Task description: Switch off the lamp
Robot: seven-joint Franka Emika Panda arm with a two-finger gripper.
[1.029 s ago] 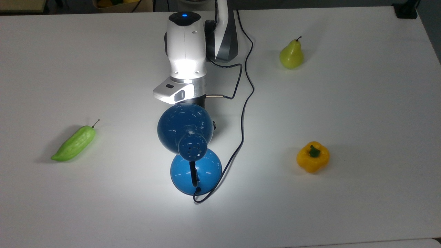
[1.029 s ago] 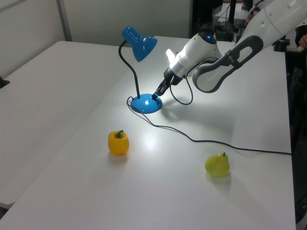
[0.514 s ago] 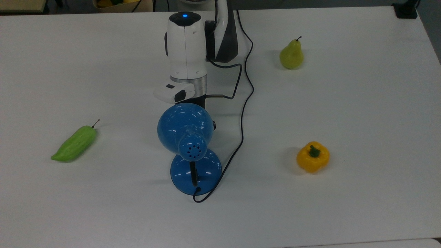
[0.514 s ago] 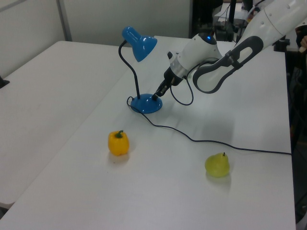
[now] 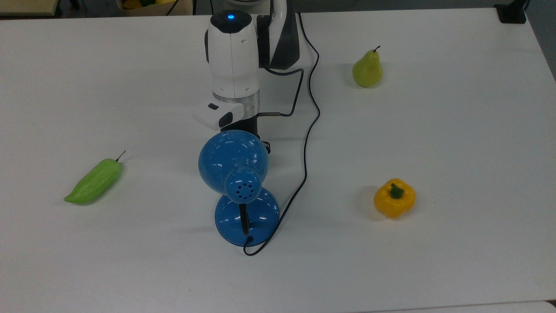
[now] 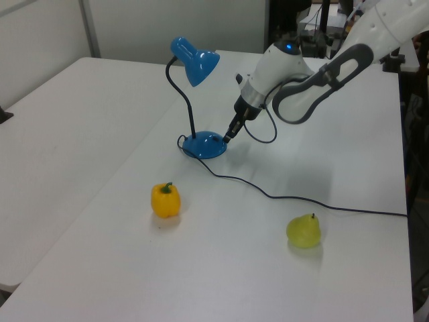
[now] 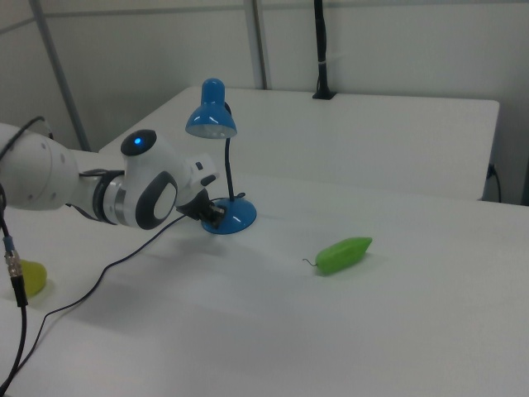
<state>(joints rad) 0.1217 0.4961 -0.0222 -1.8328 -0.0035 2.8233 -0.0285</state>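
Note:
The glossy blue lamp stands mid-table, its cone shade (image 5: 233,163) over the round base (image 5: 254,217). It casts no glow on the table. In the left view the shade (image 6: 194,60) arches on a black neck above the base (image 6: 204,144). My gripper (image 6: 230,134) hangs just above the base's right edge in the left view, its dark fingers shut together on nothing. In the top view the shade hides most of the gripper. In the right view the gripper (image 7: 213,217) sits close beside the base (image 7: 233,217).
The lamp's thin black cord (image 5: 306,143) snakes from the base past the arm. A green pear (image 5: 367,69) and a yellow bell pepper (image 5: 394,198) lie on the top view's right. A long green vegetable (image 5: 92,181) lies on the top view's left.
The lamp's bright pool of light from one second ago has gone out. The gripper, then touching the base, has drawn back slightly toward the arm.

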